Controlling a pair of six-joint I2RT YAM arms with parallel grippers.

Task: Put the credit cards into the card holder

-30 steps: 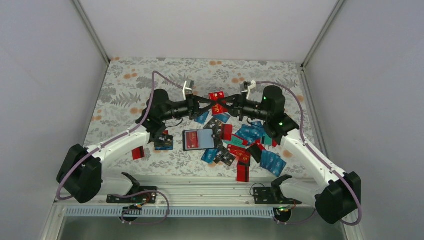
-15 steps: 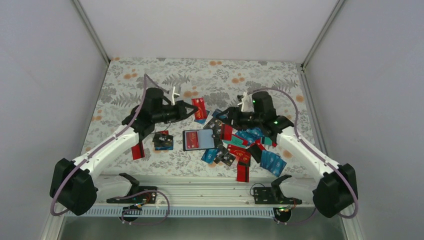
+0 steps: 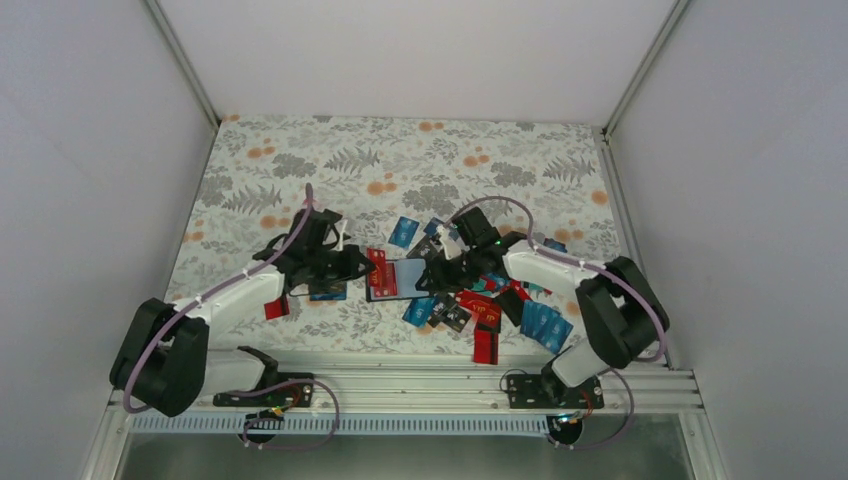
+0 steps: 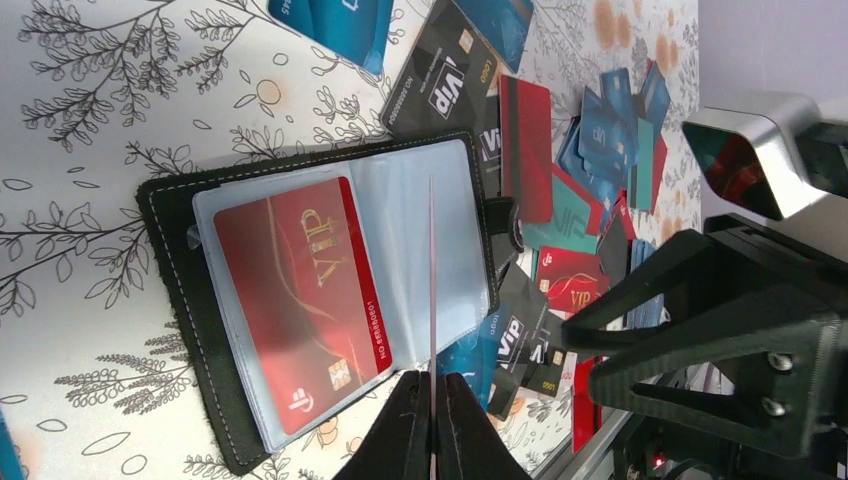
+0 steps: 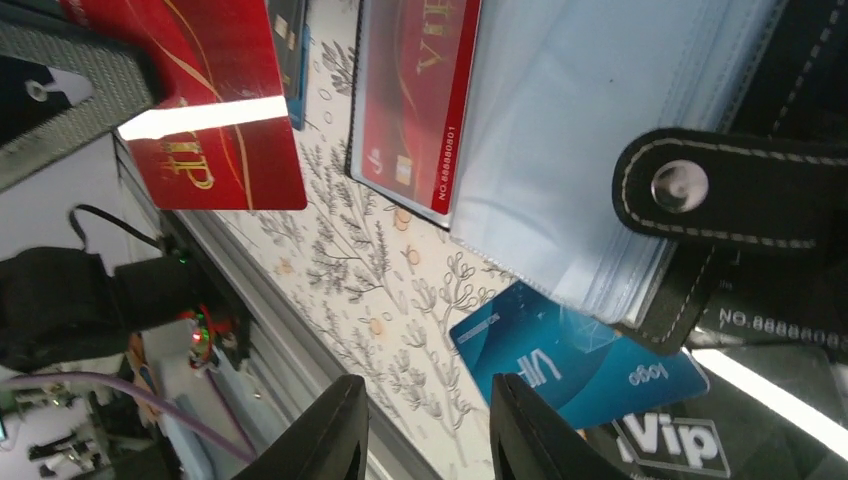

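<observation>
The card holder (image 3: 405, 281) lies open on the floral table, with clear sleeves (image 4: 420, 240) and a red VIP card (image 4: 295, 310) in one of them. My left gripper (image 3: 362, 266) is shut on another red card (image 3: 378, 265), held on edge just above the holder's left part. That card shows edge-on in the left wrist view (image 4: 432, 290) between my fingers (image 4: 400, 435). My right gripper (image 3: 440, 278) is open and empty at the holder's right edge. In the right wrist view (image 5: 430, 435) it sits near the snap strap (image 5: 740, 190). The held red card (image 5: 220, 120) shows there too.
Several loose blue, red, teal and black cards (image 3: 505, 292) lie in a pile right of the holder, under my right arm. A blue card (image 5: 580, 362) pokes out below the sleeves. A red card (image 3: 277, 306) and a small stack (image 3: 327, 291) lie by the left arm.
Both grippers met on the red card at the back. The right let go, the left carried the card down to the holder, and the right came down to the holder's right edge.
</observation>
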